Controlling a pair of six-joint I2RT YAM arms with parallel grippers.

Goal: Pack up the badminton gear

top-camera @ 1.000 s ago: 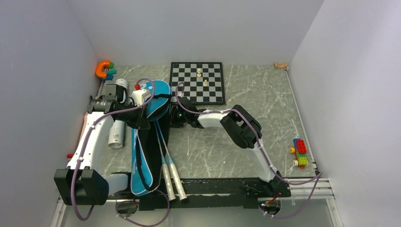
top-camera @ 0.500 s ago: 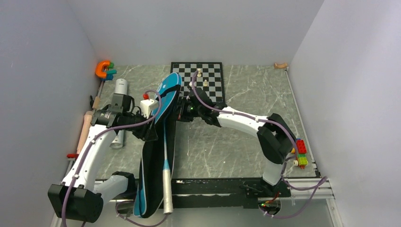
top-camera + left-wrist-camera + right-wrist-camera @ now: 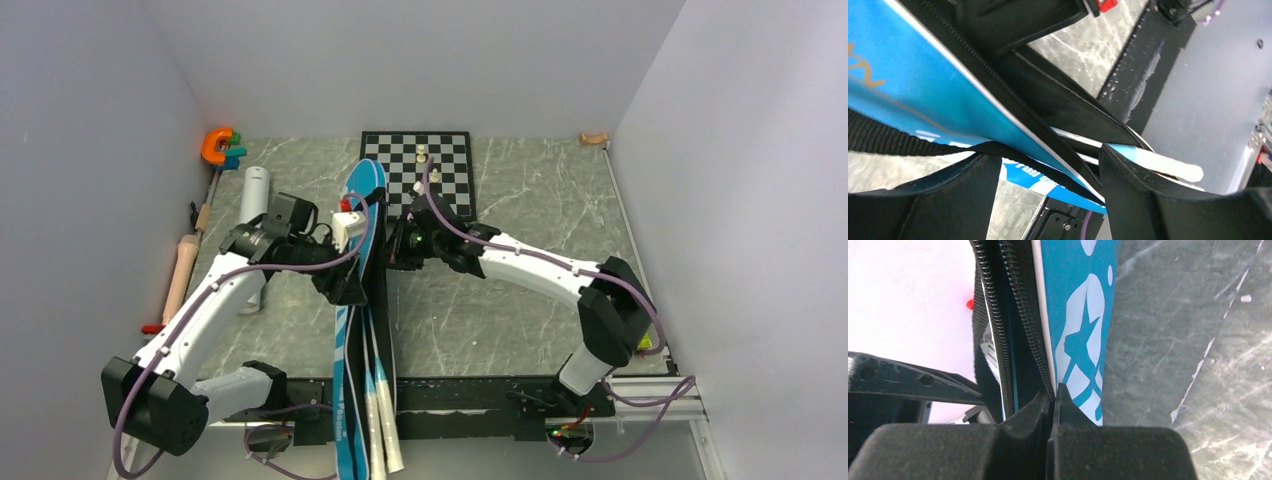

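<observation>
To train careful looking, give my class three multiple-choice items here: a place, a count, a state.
1. Where is the chessboard? A far middle of the table; B near right corner; C near left edge.
2. How many racket handles stick out of the bag? A one; B two; C four.
3. The right gripper is: A wide open; B shut on the bag's edge; C shut on nothing.
Key: 1 A, it lies at the far side, centred; 2 B, two white handles show at the near end; 3 B, closed jaws pinch that edge.
</observation>
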